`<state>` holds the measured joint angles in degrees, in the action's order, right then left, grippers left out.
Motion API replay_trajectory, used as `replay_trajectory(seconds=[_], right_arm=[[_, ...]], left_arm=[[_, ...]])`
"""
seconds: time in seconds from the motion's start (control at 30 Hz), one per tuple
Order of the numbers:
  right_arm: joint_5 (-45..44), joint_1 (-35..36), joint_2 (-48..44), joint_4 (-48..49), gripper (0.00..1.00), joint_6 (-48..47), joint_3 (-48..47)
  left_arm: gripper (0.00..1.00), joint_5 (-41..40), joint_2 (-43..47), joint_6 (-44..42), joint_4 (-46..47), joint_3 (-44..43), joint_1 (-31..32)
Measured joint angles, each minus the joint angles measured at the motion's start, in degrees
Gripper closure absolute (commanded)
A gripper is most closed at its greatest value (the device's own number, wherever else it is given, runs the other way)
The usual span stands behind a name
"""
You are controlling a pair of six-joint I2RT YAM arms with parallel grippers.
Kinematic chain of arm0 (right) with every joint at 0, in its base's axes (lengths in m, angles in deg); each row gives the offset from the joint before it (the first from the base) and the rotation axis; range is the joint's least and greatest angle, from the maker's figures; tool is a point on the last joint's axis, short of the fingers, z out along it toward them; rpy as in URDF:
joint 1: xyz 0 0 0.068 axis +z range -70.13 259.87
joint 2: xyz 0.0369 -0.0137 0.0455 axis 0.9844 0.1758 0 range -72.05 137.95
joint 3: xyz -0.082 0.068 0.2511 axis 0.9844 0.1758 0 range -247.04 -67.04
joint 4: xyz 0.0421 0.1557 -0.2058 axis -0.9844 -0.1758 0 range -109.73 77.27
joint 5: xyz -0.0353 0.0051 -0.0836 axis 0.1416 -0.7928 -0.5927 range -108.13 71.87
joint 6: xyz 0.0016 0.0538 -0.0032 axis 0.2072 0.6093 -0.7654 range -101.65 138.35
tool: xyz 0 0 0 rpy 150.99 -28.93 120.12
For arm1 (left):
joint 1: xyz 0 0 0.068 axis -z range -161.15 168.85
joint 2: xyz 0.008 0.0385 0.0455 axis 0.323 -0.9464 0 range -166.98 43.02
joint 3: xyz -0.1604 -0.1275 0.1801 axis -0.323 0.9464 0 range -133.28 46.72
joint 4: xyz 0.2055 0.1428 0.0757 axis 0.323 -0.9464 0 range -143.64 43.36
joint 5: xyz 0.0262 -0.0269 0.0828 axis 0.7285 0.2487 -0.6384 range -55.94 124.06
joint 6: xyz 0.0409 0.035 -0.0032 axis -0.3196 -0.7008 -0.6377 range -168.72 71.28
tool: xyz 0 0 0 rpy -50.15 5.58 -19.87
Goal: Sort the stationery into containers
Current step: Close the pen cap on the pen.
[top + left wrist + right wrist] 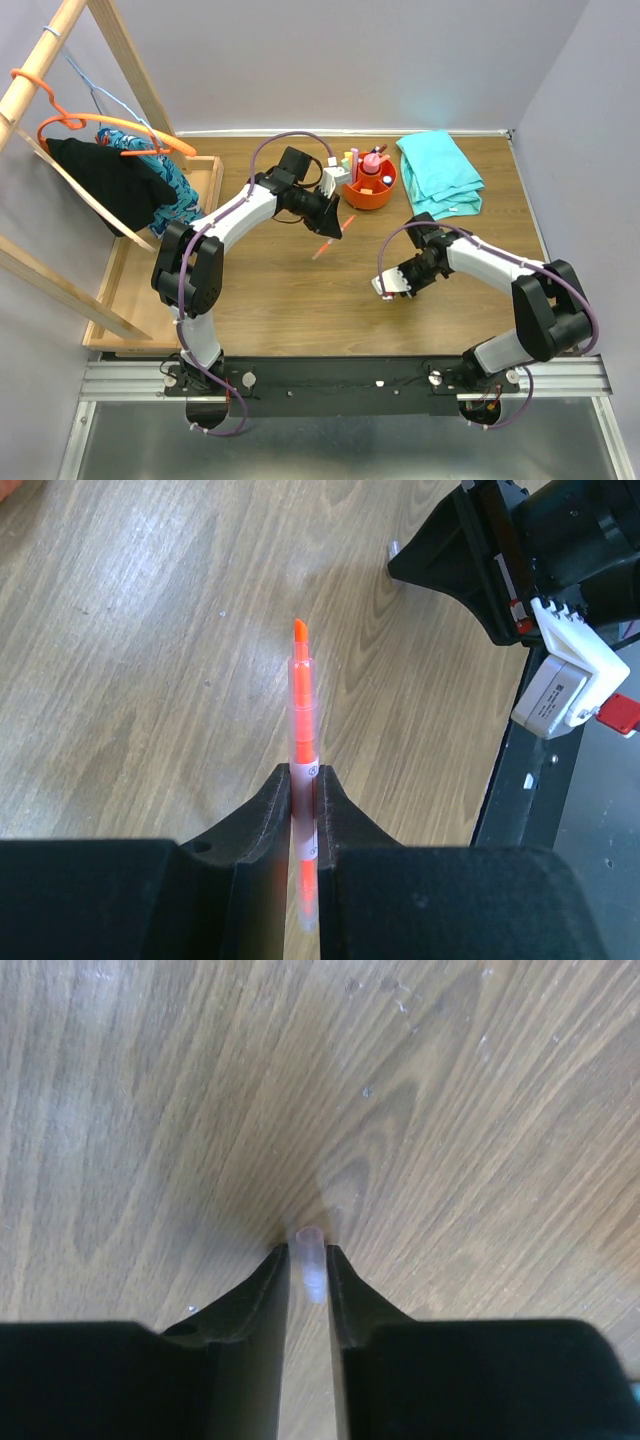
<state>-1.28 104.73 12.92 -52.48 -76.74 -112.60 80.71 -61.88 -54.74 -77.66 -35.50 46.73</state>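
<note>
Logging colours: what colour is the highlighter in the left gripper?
Orange highlighter, clearest in left wrist view.

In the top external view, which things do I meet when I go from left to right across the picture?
Orange hanger → orange highlighter in the left gripper → orange tub → teal cloth. The right gripper overlaps the tub sideways, so I leave it out.

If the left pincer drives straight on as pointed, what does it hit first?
Probably bare table, the orange highlighter in the left pincer touching first. The right pincer sits off to the side; depth unclear.
</note>
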Motion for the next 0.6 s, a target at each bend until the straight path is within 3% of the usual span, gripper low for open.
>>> replay_trajectory(seconds=[0.2,0.37,0.6], right_arm=[[1.73,0.26,-0.33,-1.49,0.79,0.7,-0.15],[2.58,0.28,-4.92,-2.47,0.6,3.69,-0.11],[2.64,0.28,-6.97,-0.9,0.58,10.16,1.6]], left_arm=[[0.98,0.02,0.0,-0.46,-0.96,0.17,0.0],[0.98,0.5,0.0,-0.42,-1.51,0.44,0.0],[0.98,0.7,0.0,-0.37,-1.49,0.48,0.0]])
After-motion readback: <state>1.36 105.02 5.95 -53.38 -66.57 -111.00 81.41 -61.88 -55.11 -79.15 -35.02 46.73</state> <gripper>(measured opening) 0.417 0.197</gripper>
